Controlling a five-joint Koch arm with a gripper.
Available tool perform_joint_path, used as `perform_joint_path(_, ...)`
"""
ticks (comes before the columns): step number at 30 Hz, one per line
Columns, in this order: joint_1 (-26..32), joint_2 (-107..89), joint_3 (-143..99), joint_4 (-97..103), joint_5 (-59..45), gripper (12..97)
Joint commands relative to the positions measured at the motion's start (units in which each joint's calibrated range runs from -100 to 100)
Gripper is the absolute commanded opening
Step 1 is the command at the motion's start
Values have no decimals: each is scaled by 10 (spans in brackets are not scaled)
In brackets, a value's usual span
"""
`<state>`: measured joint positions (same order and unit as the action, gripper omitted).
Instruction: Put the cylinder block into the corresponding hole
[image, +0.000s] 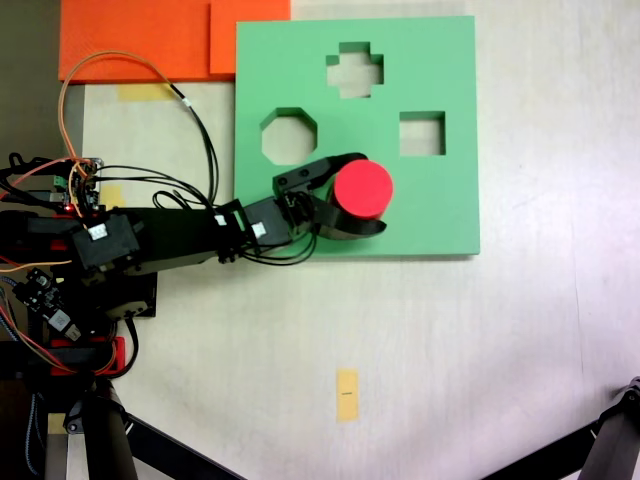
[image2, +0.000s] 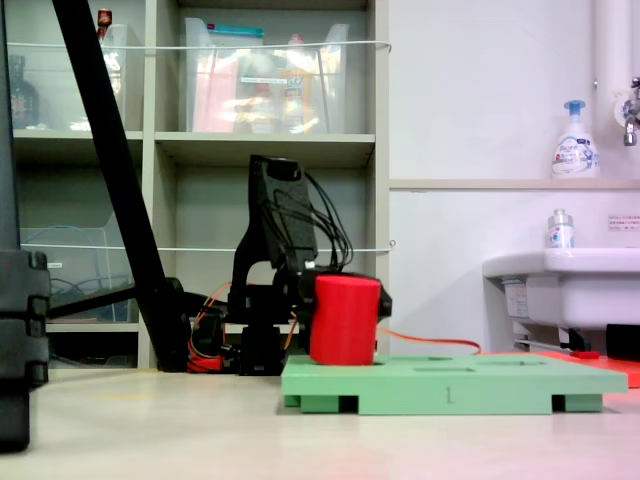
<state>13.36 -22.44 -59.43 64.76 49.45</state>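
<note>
Black claw reaches across green board, clasping cylinder block.

One fixed view looks straight down on the worktop. Another sits low at worktop level, close, facing the shelves behind the hand. Both share the green board beneath the hand.

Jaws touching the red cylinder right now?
Touching. In a fixed view from above, the gripper has one jaw on each side of the cylinder block, black tips hard against its red edge with no gap. The low side view agrees.
</note>
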Motion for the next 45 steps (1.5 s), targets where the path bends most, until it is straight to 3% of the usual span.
perform_joint_path(1, 6, 2, 28, 41, 7, 205)
perform_joint_path(15, 11, 13, 6, 41, 9, 225)
perform_joint_path(21, 10, 107, 11, 48, 9, 559)
perform_joint_path(25, 7, 114, -7, 47, 9, 593)
perform_joint_path(30, 1, 72, -44, 41, 8, 830)
perform_joint_path(34, 1, 39, -58, 40, 7, 918)
perform_joint_path(38, 2, -48, -92, 39, 4, 921)
perform_joint_path(45, 4, -403, -158, 6, -36, 917)
